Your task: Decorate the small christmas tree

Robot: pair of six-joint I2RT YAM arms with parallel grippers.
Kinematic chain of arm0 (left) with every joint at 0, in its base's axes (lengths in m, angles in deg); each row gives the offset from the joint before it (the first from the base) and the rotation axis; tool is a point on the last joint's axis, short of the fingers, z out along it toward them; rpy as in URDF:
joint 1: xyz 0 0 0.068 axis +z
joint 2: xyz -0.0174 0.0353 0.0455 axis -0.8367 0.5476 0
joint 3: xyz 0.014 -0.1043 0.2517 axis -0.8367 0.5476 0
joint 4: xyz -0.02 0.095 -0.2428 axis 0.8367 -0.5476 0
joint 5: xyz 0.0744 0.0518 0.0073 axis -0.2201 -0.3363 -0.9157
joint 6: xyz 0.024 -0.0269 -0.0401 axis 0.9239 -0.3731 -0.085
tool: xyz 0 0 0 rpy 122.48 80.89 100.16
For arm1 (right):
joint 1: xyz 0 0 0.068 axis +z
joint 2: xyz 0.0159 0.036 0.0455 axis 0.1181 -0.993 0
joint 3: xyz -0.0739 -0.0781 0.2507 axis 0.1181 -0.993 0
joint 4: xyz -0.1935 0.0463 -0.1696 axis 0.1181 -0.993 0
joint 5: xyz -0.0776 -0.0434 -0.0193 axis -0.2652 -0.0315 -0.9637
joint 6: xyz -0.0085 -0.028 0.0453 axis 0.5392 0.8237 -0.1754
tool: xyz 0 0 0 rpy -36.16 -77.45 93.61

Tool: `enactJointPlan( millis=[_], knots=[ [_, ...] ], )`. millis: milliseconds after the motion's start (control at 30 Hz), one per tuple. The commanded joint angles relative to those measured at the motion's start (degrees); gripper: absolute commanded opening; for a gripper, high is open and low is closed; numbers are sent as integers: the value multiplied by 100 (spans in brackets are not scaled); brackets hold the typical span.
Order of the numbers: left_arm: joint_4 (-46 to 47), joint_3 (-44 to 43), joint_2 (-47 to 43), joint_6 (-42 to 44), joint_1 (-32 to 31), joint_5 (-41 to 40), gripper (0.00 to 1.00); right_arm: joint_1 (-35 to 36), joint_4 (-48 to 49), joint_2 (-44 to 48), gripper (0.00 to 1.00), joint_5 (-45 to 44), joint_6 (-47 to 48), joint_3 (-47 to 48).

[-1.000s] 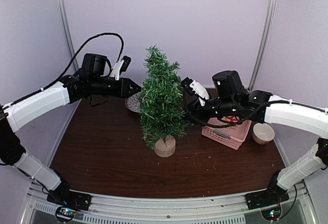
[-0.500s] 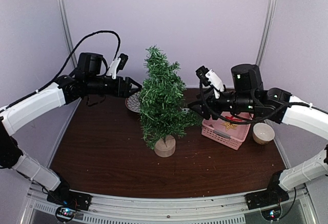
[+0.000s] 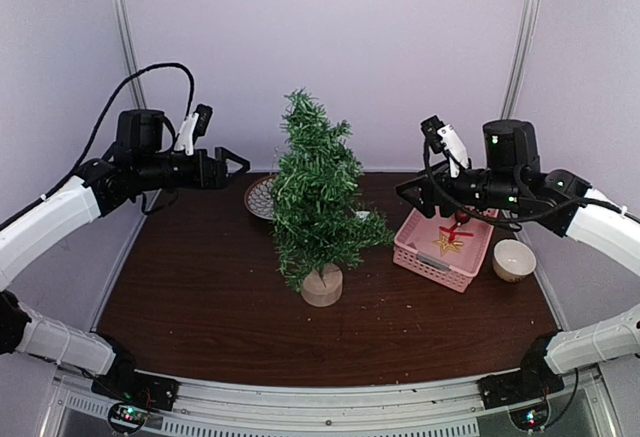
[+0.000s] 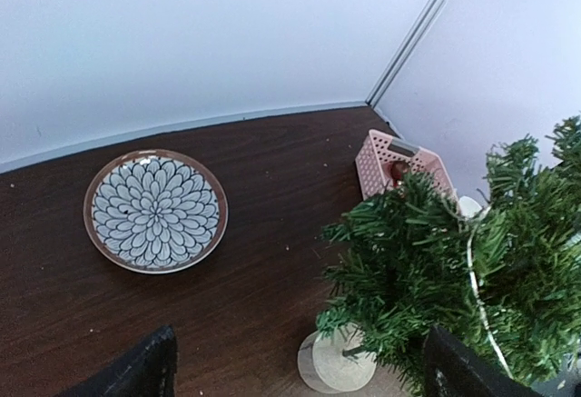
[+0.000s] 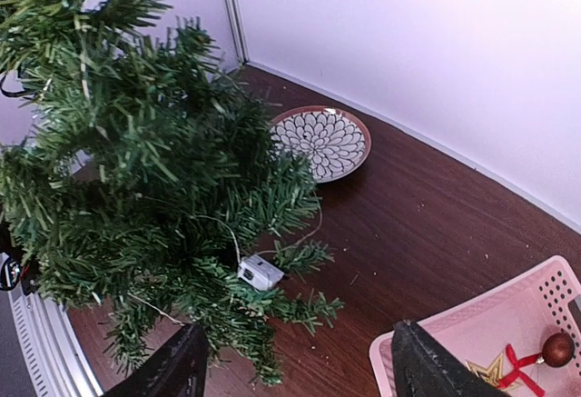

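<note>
The small christmas tree (image 3: 315, 197) stands upright mid-table on its round wooden base (image 3: 322, 285). A thin pale wire (image 4: 474, 274) runs through its branches, and a small white box (image 5: 260, 272) on that wire rests on a low branch on the right side. My left gripper (image 3: 238, 164) hangs open to the left of the tree, apart from it, with nothing between its fingers (image 4: 136, 374). My right gripper (image 3: 410, 192) is open to the right of the tree, above the basket's near corner, also empty. The tree (image 4: 472, 270) (image 5: 136, 161) shows in both wrist views.
A patterned plate (image 3: 260, 197) lies behind the tree to the left. A pink basket (image 3: 420, 252) at the right holds a red bauble (image 5: 556, 349) and a gold star (image 5: 486, 374). A small cup (image 3: 514, 259) stands right of the basket. Walls close in behind.
Both grippers have drawn back from the tree, the left to the left and the right to the right, and both have opened their jaws.
</note>
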State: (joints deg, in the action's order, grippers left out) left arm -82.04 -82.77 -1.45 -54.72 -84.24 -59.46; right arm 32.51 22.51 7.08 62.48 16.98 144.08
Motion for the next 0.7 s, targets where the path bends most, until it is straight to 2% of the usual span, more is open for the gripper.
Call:
enactJointPlan(
  millis=[0,100,333,467,667],
  knots=[
    [346,425,-154,-254,125,195,94,-338,-167,138,73,219,-323,-205],
    [503,685,-173,-275,130,224,94,-605,-270,139,73,206,-449,-329],
    [633,980,-183,-210,125,211,92,-1495,-1102,-252,71,-612,-509,-280],
    [705,1047,-162,-174,125,160,92,-1948,-1047,-764,68,-644,-595,-294],
    [741,1082,-127,-170,125,153,92,-1987,-976,-1862,62,-1105,-390,-5]
  ],
)
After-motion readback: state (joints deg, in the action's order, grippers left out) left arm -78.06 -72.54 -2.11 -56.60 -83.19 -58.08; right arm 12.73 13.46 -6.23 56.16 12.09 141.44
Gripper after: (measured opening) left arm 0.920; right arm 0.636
